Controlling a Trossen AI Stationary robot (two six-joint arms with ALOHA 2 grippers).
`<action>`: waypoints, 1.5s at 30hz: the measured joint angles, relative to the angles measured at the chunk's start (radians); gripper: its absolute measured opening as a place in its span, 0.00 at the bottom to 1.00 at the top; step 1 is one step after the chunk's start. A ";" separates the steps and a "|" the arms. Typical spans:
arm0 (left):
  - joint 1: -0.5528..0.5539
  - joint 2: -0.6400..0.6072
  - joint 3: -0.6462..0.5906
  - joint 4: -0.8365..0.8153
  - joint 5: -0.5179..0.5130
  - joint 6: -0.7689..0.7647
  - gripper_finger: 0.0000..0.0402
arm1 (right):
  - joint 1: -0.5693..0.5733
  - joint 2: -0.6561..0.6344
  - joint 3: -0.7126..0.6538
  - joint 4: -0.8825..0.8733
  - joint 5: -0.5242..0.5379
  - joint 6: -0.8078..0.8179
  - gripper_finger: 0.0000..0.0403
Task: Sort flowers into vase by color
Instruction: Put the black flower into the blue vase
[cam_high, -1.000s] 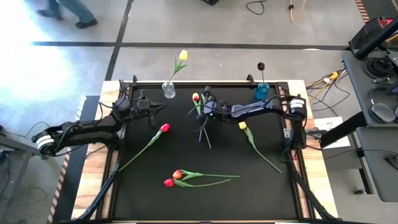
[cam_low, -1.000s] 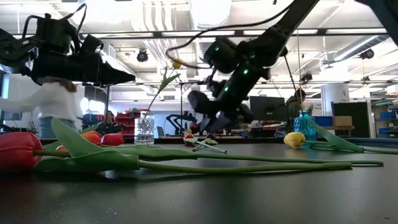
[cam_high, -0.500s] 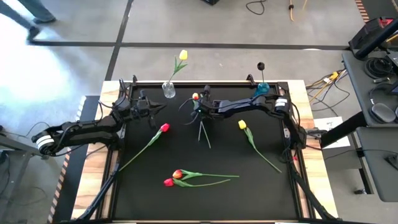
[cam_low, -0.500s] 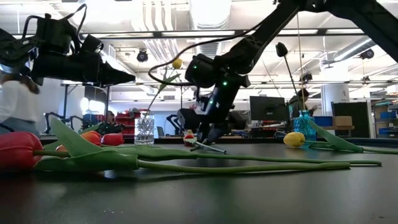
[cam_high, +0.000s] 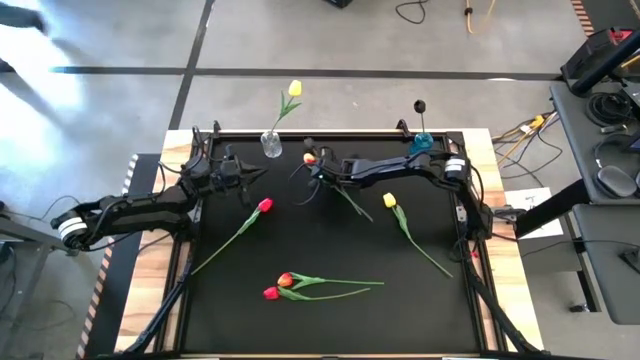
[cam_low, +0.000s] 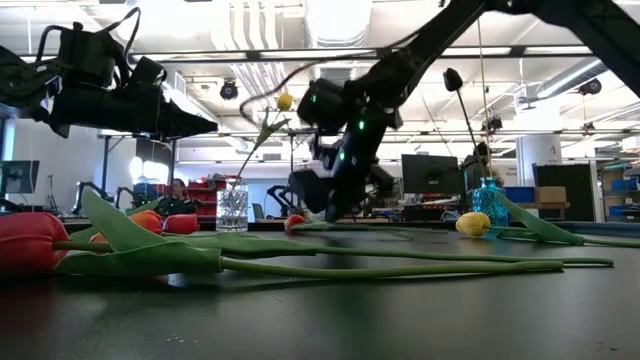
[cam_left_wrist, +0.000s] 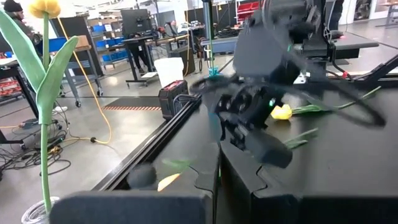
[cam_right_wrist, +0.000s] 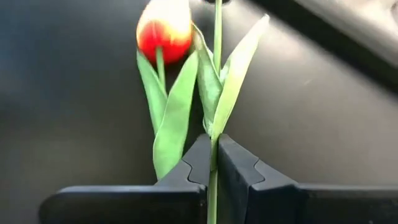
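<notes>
Two stems (cam_right_wrist: 214, 134) overlap at right gripper (cam_right_wrist: 213, 163), fingers pinching one near table's back edge. You risk dragging red-yellow tulip (cam_right_wrist: 164, 29) along. Left gripper (cam_high: 262, 173) pressed together, idle beside clear vase (cam_high: 271, 146).

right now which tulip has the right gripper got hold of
The tulip beside the red-and-yellow one, near the clear vase: the right gripper is shut on its stem. The other loose tulips lie untouched.

Black table mat (cam_high: 330, 250) matt, smooth — wood border (cam_high: 160, 260) pale; clear vase (cam_high: 271, 146) glassy; right gripper (cam_right_wrist: 212, 163) fingers matt plastic
</notes>
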 joint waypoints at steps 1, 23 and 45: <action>0.000 0.000 0.000 0.000 0.000 0.000 0.00 | 0.007 -0.015 -0.001 0.001 0.016 -0.016 0.04; 0.000 0.004 0.000 -0.008 0.000 0.000 0.00 | 0.326 -0.597 -0.513 0.394 0.667 -0.272 0.03; 0.000 0.005 0.000 -0.007 0.000 0.000 0.00 | 0.346 -1.340 -0.905 1.056 0.525 -1.251 0.03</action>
